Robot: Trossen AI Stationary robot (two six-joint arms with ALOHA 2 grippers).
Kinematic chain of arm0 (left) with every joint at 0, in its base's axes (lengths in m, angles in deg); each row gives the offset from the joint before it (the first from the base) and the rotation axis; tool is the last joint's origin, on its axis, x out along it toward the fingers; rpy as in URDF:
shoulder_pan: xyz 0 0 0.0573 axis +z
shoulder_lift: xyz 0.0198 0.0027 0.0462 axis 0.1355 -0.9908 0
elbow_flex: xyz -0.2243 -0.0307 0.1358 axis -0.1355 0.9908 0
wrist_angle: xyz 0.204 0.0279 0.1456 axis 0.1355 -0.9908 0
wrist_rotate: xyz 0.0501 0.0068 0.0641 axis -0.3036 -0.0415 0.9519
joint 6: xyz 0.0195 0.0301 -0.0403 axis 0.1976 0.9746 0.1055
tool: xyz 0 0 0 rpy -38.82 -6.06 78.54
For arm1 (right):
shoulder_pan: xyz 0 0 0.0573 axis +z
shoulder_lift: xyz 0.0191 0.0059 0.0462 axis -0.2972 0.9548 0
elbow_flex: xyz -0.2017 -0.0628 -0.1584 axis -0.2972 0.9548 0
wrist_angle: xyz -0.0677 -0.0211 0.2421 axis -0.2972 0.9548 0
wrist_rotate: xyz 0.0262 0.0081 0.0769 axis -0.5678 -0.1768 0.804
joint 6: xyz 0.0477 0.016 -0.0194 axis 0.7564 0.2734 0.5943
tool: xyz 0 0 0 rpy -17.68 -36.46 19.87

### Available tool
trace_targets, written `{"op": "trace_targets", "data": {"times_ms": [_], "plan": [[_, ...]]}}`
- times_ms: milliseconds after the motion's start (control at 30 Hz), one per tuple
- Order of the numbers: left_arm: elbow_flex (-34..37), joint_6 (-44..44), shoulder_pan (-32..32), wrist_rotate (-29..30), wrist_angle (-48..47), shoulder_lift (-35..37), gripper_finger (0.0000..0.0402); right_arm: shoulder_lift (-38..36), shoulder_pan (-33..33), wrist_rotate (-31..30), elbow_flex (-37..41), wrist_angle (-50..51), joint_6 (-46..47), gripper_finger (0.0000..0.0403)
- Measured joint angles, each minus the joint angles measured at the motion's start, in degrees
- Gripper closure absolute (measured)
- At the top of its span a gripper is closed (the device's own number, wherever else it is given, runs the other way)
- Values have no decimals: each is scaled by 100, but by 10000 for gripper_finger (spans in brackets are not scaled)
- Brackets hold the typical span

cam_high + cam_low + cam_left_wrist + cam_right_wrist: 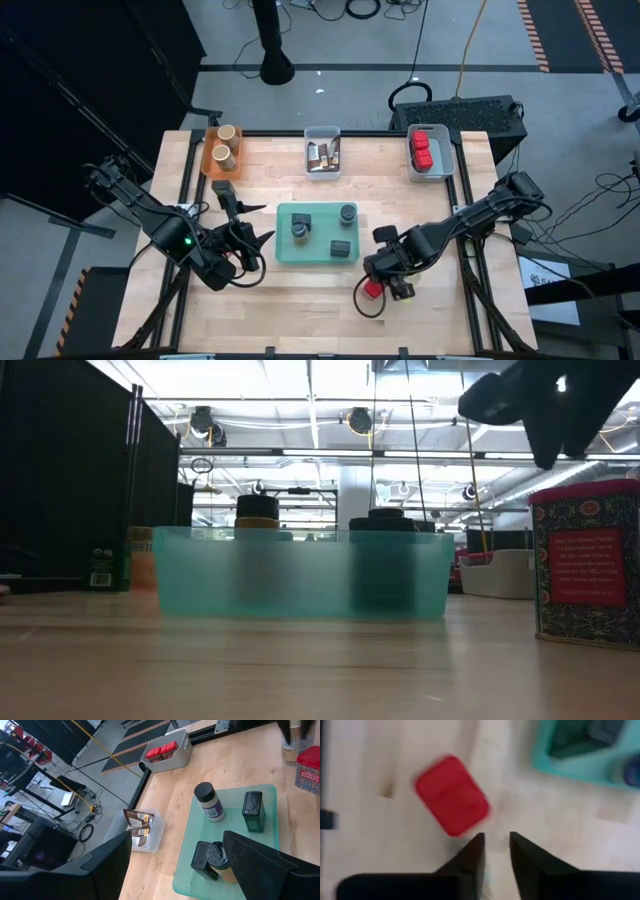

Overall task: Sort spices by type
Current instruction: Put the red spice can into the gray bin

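Observation:
A red cube-shaped tin (451,795) stands on its base on the bare wood, also seen as the printed red tin (585,560) in the low view. My right gripper (495,840) hovers above and beside it, pointing down, its fingers a narrow gap apart with nothing between them. A teal tray (285,250) at the table's middle holds four spice containers (210,802). My left gripper (175,865) waits wide open just left of the tray, touching nothing.
Along the far edge stand an orange bin (210,160) with tan round jars, a clear bin (322,172) with printed packets and a pale bin (445,160) with red cubes. Bare wood lies in front of the tray and along the near edge.

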Motion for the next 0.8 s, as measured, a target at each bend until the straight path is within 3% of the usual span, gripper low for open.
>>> {"op": "trace_targets", "data": {"times_ms": [200, 433, 567, 800], "plan": [[0, -23, 0, 0, 0, 0, 88, 62, 43, 28, -4, -443, -75, 200], [0, -36, 0, 0, 12, 0, 88, 413, 254, 208, -4, -695, -984, 53], [0, -36, 0, 0, 13, 0, 88, 565, 328, 332, -4, -789, -1130, 24], [0, -36, 0, 0, 13, 0, 88, 972, 301, 293, -4, -914, -1478, 40]]}}
